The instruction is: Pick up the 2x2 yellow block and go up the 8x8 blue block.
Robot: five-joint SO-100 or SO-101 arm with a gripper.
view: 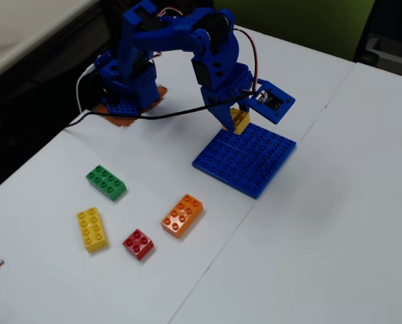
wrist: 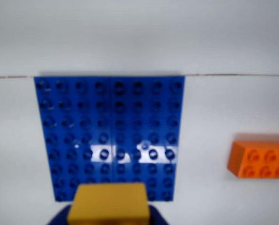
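The blue two-finger gripper point(view: 236, 121) is holding the small square yellow plastic brick point(view: 240, 119), its jaws clamped on the brick's sides. In the fixed view the brick is hanging just above the far edge of the large flat square blue studded plate point(view: 245, 159); whether the two are touching cannot be told. In the wrist view the yellow brick point(wrist: 107, 203) is filling the lower centre of the picture, with blue gripper parts showing at both of its lower corners, and the blue plate point(wrist: 111, 136) is lying directly beyond it with its stud rows facing up.

The plate is lying flat on the white counter point(view: 336, 223), close to a thin seam line running across the counter surface. The blue printed arm point(view: 187, 47) is arching from its base at the counter's far left corner over to the plate.

Four loose bricks are lying on the counter to the left of the plate in the fixed view, all well apart from it: an orange eight-stud brick point(view: 183, 215), a small red four-stud brick point(view: 139, 244), a longer yellow eight-stud brick point(view: 92, 229) and a green eight-stud brick point(view: 106, 182). In the wrist view, the orange brick point(wrist: 260, 160) is showing at the right edge, apart from the plate.
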